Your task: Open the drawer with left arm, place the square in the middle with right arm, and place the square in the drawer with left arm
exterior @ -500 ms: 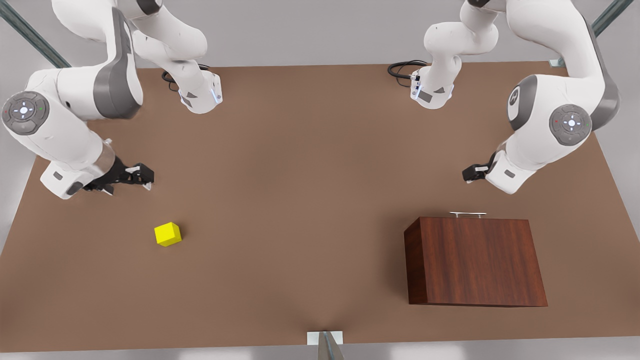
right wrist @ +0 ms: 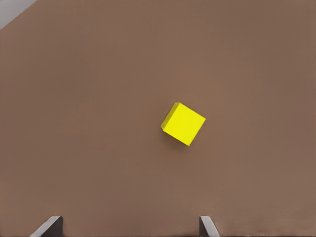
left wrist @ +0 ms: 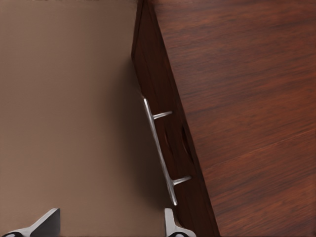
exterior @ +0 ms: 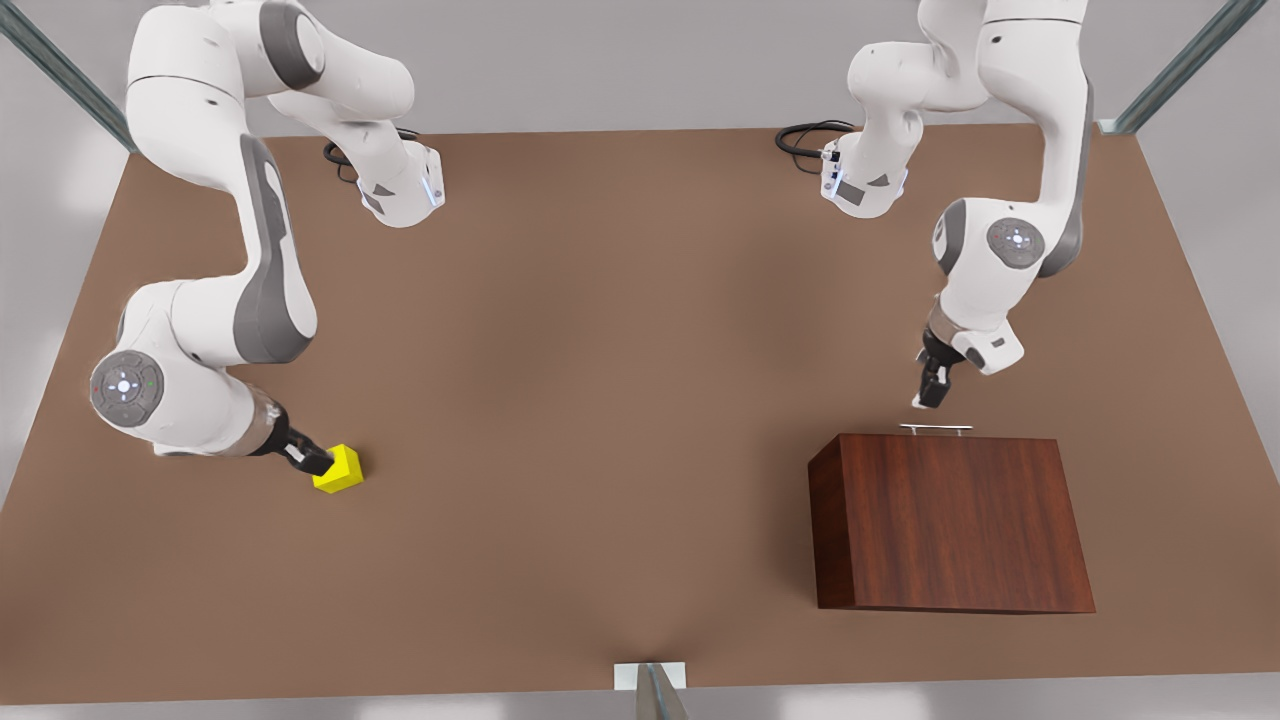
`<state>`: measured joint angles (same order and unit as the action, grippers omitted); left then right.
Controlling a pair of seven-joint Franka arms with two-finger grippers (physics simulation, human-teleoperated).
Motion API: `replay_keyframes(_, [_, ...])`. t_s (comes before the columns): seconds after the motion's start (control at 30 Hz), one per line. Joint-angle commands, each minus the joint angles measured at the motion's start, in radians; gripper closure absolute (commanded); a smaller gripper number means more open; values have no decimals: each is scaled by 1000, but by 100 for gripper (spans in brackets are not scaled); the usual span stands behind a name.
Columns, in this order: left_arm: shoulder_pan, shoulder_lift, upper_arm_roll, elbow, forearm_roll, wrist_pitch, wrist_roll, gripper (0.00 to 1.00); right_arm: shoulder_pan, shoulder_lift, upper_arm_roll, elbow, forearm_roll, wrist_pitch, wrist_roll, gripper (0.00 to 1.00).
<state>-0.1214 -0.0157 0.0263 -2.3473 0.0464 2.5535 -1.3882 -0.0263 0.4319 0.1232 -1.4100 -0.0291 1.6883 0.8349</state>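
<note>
The small yellow square [exterior: 341, 469] lies on the brown table at the front view's left. My right gripper [exterior: 312, 459] hovers just over its edge; in the right wrist view the square [right wrist: 183, 124] sits ahead of the open right gripper [right wrist: 128, 228], nothing between the fingers. The dark wood cabinet [exterior: 950, 520] stands at the front view's right, its drawer pushed in, with the slim silver handle [exterior: 936, 428] on its far side. My left gripper [exterior: 932, 396] hangs just beyond that handle. The left wrist view shows the handle [left wrist: 160, 150] close to the open left gripper [left wrist: 109, 224].
The middle of the table [exterior: 600, 400] is bare brown surface between the square and the cabinet. Both arm bases [exterior: 400, 190] stand along the far edge, with cables beside them. A small metal bracket [exterior: 650, 680] sits at the near edge.
Both arms have swung down and in. The right gripper moved from behind the square to right over it. The left gripper turned downward and came close to the drawer handle.
</note>
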Motion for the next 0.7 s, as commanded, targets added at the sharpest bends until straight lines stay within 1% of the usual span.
replay_keyframes(0.0, [98, 0, 1, 0, 0, 5, 0, 0, 2, 1, 3, -10, 0, 2, 19, 0])
replay_keyframes(0.07, [100, 8, 21, -17, 0, 77, 0, 0, 31, 22, 3, -21, 8, 10, 179, 0])
replay_keyframes(0.13, [100, 11, 21, -47, 0, 142, 0, 0, 31, 7, 3, -78, 9, 50, 340, 0])
replay_keyframes(0.2, [100, 17, 21, -69, 0, 192, -15, 0, 16, -45, -5, -178, 17, 148, 358, 0])
replay_keyframes(0.23, [100, 29, 21, -69, 0, 209, -21, 0, 13, -56, -7, -201, 15, 152, 389, 0])
replay_keyframes(0.3, [98, 53, 21, -64, 1, 226, -20, 0, -14, -30, -8, -207, 8, 212, 369, 0])
replay_keyframes(0.33, [98, 57, 21, -64, 4, 226, -20, 0, -7, 2, -10, -190, 8, 203, 366, 0])
replay_keyframes(0.37, [100, 68, 21, -63, 6, 238, -18, 0, -15, 44, -8, -190, 17, 252, 360, 0])
replay_keyframes(0.4, [98, 74, 21, -61, 7, 240, -18, 0, -14, 62, -8, -205, 17, 341, 362, 0])
replay_keyframes(0.43, [98, 74, 21, -63, 7, 240, -18, 0, -17, 88, -10, -221, 8, 358, 357, 0])
replay_keyframes(0.5, [98, 72, 21, -63, 7, 240, -18, 0, -66, 137, -10, -215, 14, 430, 334, 0])
replay_keyframes(0.57, [98, 72, 21, -63, 7, 240, -20, 0, -113, 153, -10, -224, 17, 433, 306, 0])
replay_keyframes(0.63, [98, 76, 21, -61, 7, 240, -20, 0, -112, 128, -7, -297, 18, 467, 303, 0])
replay_keyframes(0.67, [98, 79, 21, -56, 6, 241, -20, 0, -118, 100, -7, -382, 21, 545, 303, 0])
